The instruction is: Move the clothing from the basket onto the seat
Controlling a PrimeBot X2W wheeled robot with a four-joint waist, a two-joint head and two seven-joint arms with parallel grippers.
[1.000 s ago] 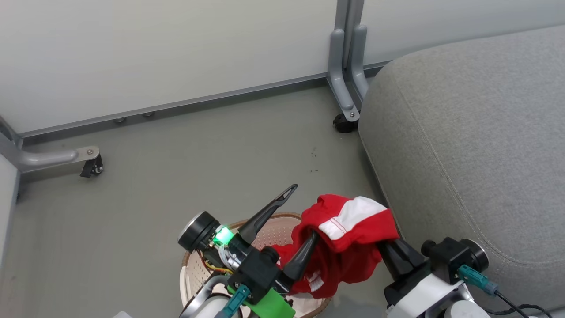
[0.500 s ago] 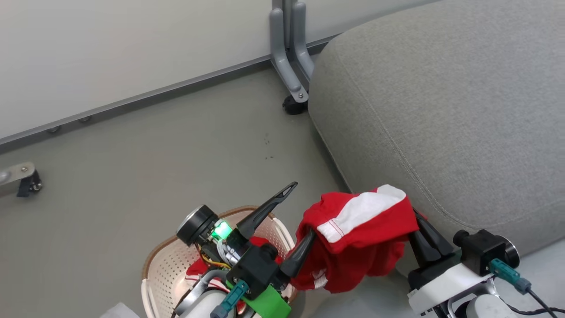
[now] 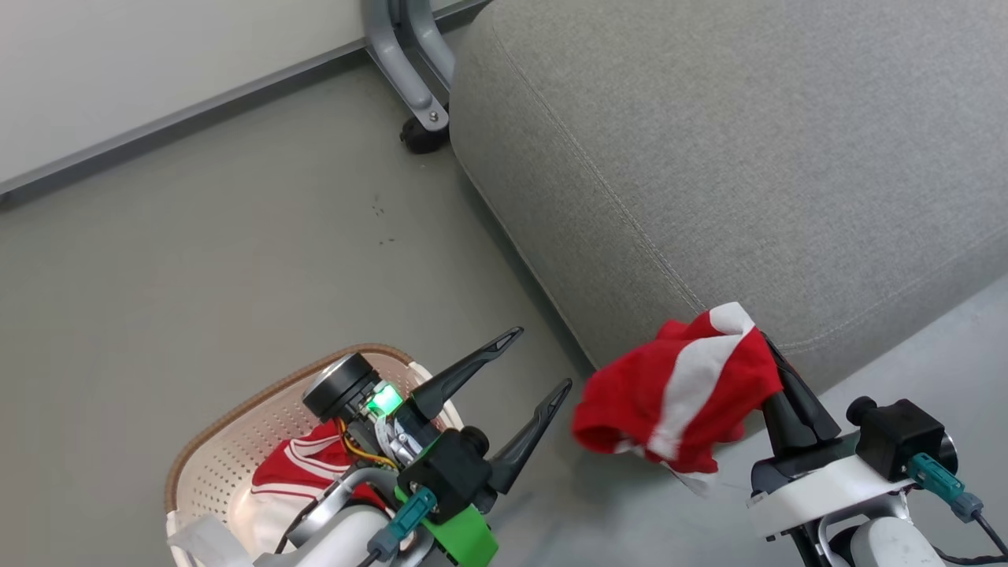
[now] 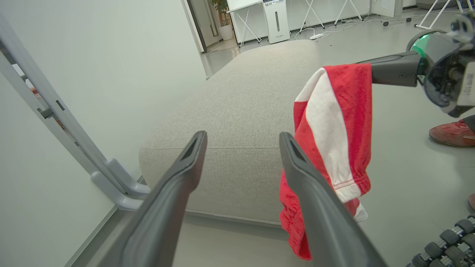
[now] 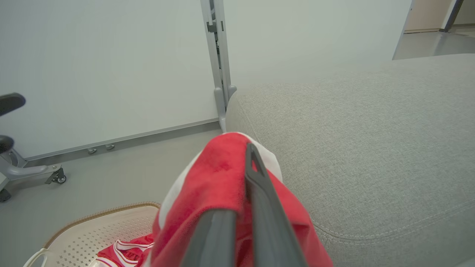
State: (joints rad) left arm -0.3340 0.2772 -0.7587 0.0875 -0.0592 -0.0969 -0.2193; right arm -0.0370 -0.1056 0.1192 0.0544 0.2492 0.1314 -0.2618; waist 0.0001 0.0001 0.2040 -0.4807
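Left tool (image 3: 541, 361): released, its two dark fingers spread wide with nothing between them. It hovers above the right end of the basket, and its tips point toward the seat.
Basket (image 3: 228, 465): stands on the grey floor (image 3: 197, 276) at lower left. It is cream and perforated, with a brown rim.
Striped garment (image 3: 291, 465): red with thin white stripes, lying crumpled inside the basket, partly hidden by the left arm.
Lifted garment (image 3: 681, 390): red with a broad white band. It hangs bunched in the air between the two tools, above the floor beside the seat's near edge.
Right tool (image 3: 776, 370): clenched on the upper part of the lifted garment, with fabric draped over its fingers.
Seat (image 3: 709, 157): large grey cushion with a stitched seam, spanning the upper right.
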